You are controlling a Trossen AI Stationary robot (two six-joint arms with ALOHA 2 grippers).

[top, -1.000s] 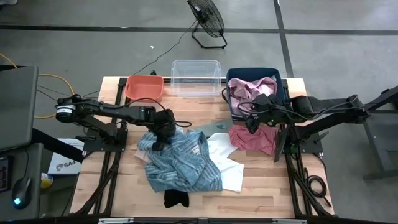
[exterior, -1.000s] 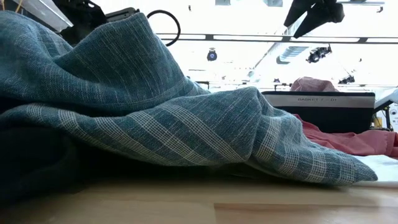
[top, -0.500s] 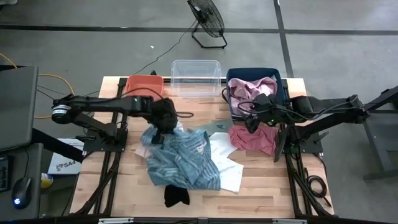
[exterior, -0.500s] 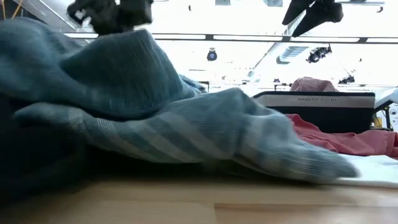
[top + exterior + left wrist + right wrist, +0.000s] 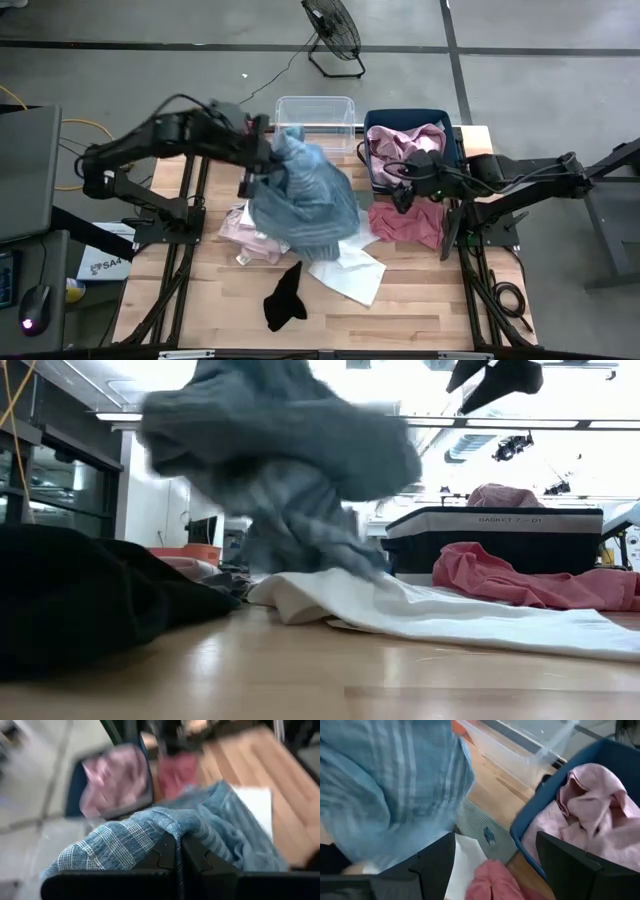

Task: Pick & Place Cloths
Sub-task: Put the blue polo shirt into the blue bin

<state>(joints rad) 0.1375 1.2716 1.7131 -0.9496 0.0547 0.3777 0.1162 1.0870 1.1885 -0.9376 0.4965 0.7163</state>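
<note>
Robotics lab: concrete floor (image 5: 150,80), floor fan (image 5: 333,30), framed wooden table (image 5: 430,290).

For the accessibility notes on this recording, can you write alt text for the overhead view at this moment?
The left gripper, fingers shut, holds a large blue-striped fabric cloth lifted above the wooden table, in front of a clear plastic bin. Below lie a white cloth, a pale pink cloth and a small black cloth. The right gripper waits open beside the dark blue bin holding a large pink cloth.
</note>
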